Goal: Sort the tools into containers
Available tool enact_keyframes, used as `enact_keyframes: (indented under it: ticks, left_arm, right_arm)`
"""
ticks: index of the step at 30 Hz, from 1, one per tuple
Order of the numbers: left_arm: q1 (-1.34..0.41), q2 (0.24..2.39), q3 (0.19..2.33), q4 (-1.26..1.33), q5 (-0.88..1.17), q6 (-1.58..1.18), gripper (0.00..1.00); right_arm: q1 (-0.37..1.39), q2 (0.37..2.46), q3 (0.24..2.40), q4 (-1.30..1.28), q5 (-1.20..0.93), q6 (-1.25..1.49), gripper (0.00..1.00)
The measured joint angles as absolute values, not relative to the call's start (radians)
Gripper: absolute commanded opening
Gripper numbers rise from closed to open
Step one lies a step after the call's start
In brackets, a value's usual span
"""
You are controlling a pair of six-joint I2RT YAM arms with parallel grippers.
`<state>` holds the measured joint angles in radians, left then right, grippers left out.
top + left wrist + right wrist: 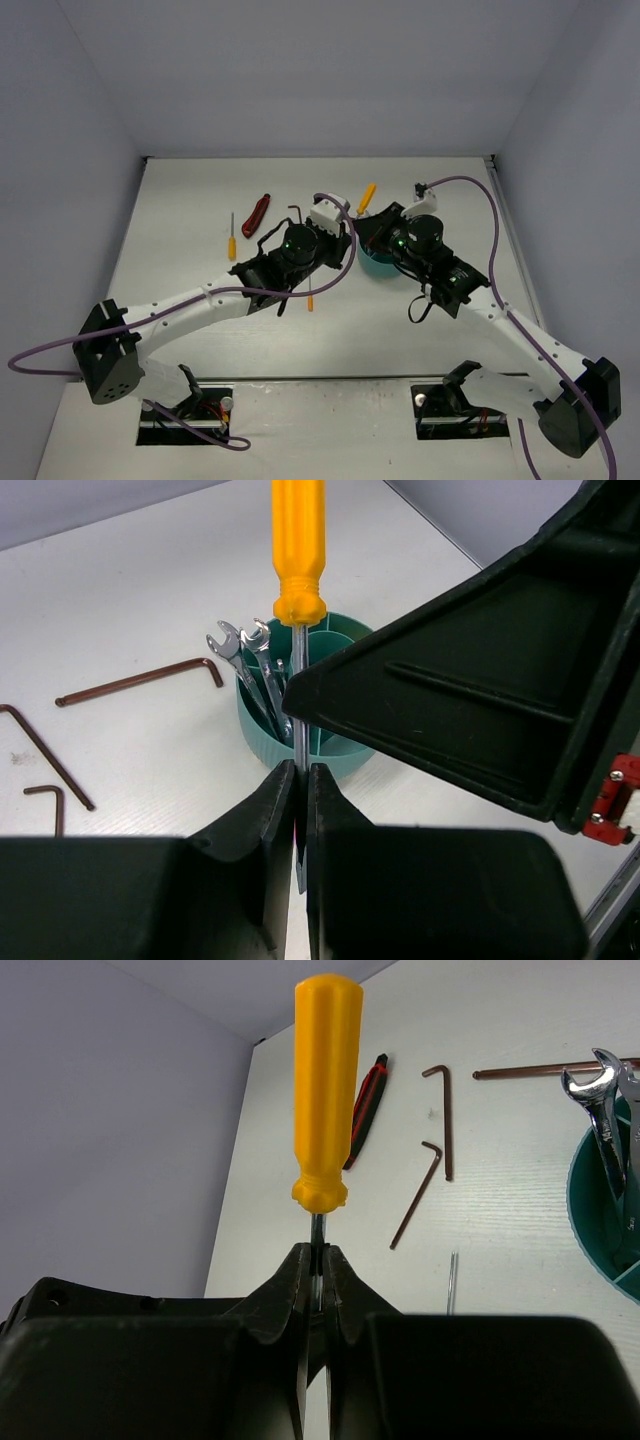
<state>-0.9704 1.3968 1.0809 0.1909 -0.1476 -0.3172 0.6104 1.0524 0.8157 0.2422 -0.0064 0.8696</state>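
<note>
Left gripper point(297, 780) sat at the lower middle of its wrist view with both fingers pinched together on the thin steel shaft of a screwdriver point(298, 540). The shaft rose from them almost straight up the frame, ending in the orange handle at the top edge.

Right gripper point(317, 1260) was also closed on a shaft just under an orange handle. In the left wrist view its black finger crossed that same shaft just below the handle, so both arms seemed to hold 1 screwdriver, the right high and the left low.

The teal tub point(345, 755) lay directly behind the shaft at the centre of the left wrist view. 2 wrenches point(250, 665) leaned in its left compartment. The right part of the tub was hidden by the right gripper.

From overhead the handle pointed toward the upper right of the frame. The tub point(378, 266) showed just below the right wrist, so the right arm looked nearer to it. 3 hex keys point(140, 680) lay on the table point(150, 580) at the left, the longest close to the tub.

The drop probably depended on keeping that long axis steep over a free compartment, which would mean 1 grip letting go first. Which compartment sat under the tip could not be told.
</note>
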Motion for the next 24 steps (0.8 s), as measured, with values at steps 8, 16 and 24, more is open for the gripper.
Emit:
enact_keyframes:
  ticks: [8,16,24]
  left_arm:
    - [-0.945,1.340,1.024,0.190,-0.120,-0.319,0.00]
    - [-0.827,1.231,0.976,0.080,-0.040,-0.313,0.00]
    - [-0.794,1.162,1.062,-0.252,0.055,-0.211,0.00]
  right_arm:
    - [0.611,1.039,0.807,0.245,0.013,0.820,0.62]
    - [0.611,1.030,0.815,0.177,0.019,0.673,0.75]
    - [0.650,1.029,0.895,0.109,-0.081,0.287,0.74]
